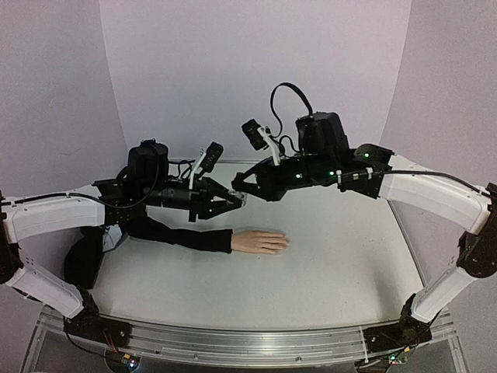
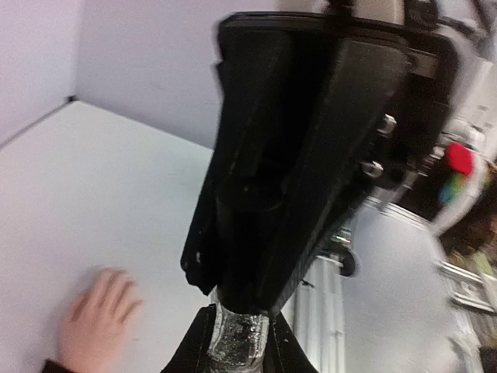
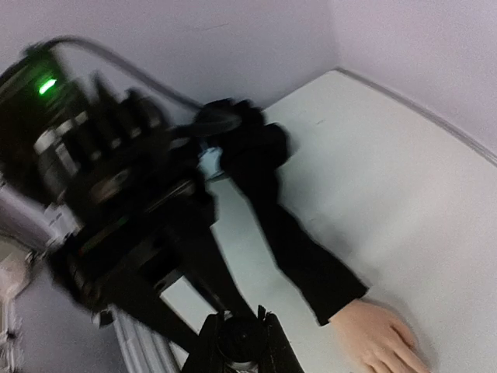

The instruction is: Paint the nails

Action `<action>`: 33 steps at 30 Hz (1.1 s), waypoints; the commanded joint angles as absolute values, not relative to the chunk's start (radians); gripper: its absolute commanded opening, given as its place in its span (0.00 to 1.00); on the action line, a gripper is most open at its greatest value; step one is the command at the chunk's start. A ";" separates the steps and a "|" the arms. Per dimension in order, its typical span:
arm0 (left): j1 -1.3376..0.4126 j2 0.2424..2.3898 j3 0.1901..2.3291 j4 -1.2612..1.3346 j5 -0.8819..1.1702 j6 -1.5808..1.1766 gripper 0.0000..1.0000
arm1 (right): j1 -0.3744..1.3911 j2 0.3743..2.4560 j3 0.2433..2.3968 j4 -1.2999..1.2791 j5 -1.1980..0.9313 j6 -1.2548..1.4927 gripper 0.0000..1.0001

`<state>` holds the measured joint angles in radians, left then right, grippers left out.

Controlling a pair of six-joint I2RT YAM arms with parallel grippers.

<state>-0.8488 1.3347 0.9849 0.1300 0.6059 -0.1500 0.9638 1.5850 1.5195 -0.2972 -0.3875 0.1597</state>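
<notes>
The pale mannequin hand (image 1: 260, 241) lies flat on the white table, on the end of a long black sleeve (image 1: 182, 235). Its nails are too small and blurred to make out. My left gripper (image 1: 241, 200) is shut on a small glittery polish bottle (image 2: 237, 346), held in the air above and behind the hand. My right gripper (image 1: 236, 182) meets it tip to tip and is shut on the bottle's dark cap (image 3: 241, 347). In the left wrist view the hand (image 2: 97, 318) sits low on the left. In the right wrist view it (image 3: 380, 338) sits at the lower right.
The sleeve runs left to a dark bunched end (image 1: 84, 260) near the table's left edge. Purple backdrop walls stand close behind and beside the table (image 1: 342, 256). A metal rail (image 1: 233, 346) lines the near edge.
</notes>
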 commanded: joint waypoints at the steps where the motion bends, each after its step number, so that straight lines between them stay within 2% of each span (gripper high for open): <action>1: -0.809 1.358 1.046 0.239 1.265 -0.200 0.00 | 0.955 1.564 1.436 -0.207 -0.934 -0.015 0.00; 3: -0.800 1.374 1.080 0.115 1.208 -0.126 0.00 | 0.954 1.550 1.405 -0.197 -0.894 -0.012 0.00; 5: -0.801 1.363 1.082 0.099 1.070 -0.104 0.00 | 0.952 1.532 1.390 -0.186 -0.810 0.020 0.02; 11: -0.805 1.300 1.051 0.133 0.490 -0.106 0.00 | 0.923 1.428 1.322 -0.178 -0.318 0.164 0.68; 16: -0.858 1.313 1.049 0.142 0.169 -0.090 0.00 | 0.912 1.408 1.333 -0.179 -0.170 0.304 0.84; 20: -0.917 1.331 1.050 0.170 0.020 -0.068 0.00 | 0.916 1.427 1.382 -0.194 -0.119 0.384 0.86; 27: -0.983 1.369 1.070 0.191 -0.141 -0.033 0.00 | 0.950 1.587 1.614 -0.368 -0.036 0.477 0.73; 33: -0.987 1.378 1.082 0.192 -0.150 -0.029 0.00 | 0.982 1.685 1.725 -0.426 -0.017 0.481 0.64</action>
